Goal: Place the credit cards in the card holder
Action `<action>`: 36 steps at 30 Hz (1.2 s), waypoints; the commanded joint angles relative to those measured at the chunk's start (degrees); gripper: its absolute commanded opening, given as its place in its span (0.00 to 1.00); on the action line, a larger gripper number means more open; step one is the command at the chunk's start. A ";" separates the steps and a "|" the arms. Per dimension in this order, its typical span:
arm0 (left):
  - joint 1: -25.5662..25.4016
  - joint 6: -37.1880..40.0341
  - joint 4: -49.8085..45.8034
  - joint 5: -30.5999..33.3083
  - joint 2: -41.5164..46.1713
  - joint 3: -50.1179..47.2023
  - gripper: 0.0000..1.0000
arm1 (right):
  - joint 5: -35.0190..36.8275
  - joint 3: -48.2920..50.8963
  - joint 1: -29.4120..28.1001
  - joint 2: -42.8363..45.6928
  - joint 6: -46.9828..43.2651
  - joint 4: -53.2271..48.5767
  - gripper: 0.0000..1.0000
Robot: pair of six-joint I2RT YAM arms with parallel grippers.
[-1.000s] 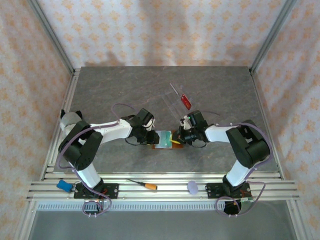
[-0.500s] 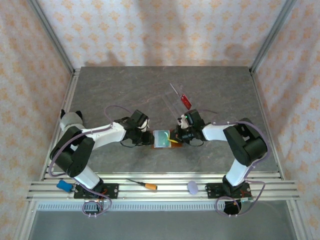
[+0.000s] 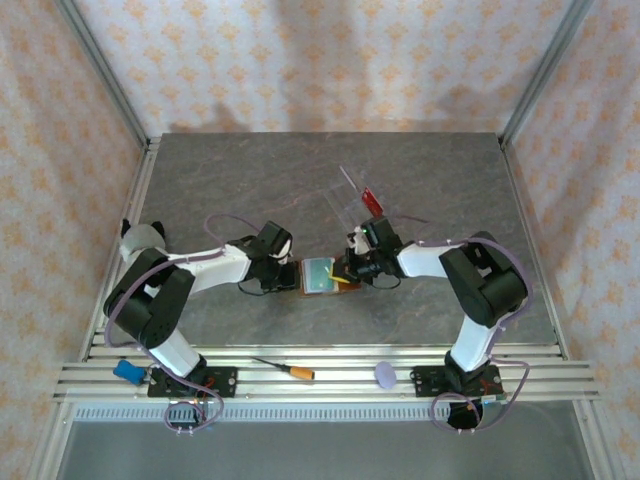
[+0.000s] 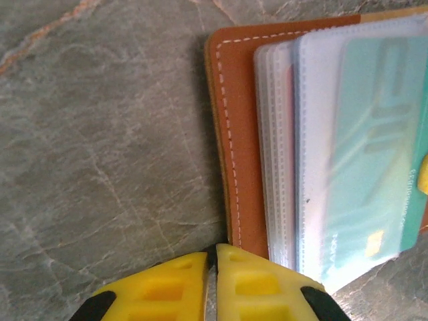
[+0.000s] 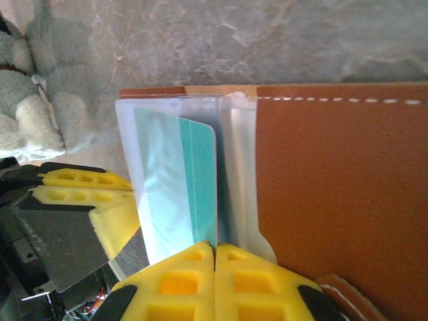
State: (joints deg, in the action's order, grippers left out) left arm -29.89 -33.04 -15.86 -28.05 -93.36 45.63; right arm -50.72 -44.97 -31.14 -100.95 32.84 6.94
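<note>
The card holder [image 3: 318,293] lies open mid-table, brown leather [image 4: 242,134] with clear sleeves. A teal credit card [image 3: 320,272] sits partly inside a sleeve [image 5: 199,180], its free end pinched in my shut right gripper [image 3: 345,273], whose yellow fingertips meet on the card's edge [image 5: 215,257]. My left gripper [image 3: 293,274] is at the holder's left edge, its jaws closed to a thin slit on the leather rim [image 4: 214,257]. The red credit card [image 3: 371,199] stands in a clear tray behind.
The clear plastic tray [image 3: 350,205] stands just behind the right gripper. A screwdriver with an orange handle [image 3: 288,369], a blue object [image 3: 127,370] and a pale disc [image 3: 385,375] lie on the front rails. Frame posts and patterned walls close in the table.
The left gripper's jaws have closed at the holder's left edge. Both grippers and the holder have shifted slightly left and back, and the teal card sits a little deeper in its sleeve.
</note>
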 commanded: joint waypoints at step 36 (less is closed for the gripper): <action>3.50 7.99 -9.65 7.05 -6.29 9.81 0.05 | -4.83 -18.17 -0.83 -8.25 -28.37 -26.63 0.00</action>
State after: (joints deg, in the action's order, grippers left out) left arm -27.94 -26.61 -26.02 -26.28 -97.93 53.71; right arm -54.04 -61.76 -31.68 -109.06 6.74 -17.32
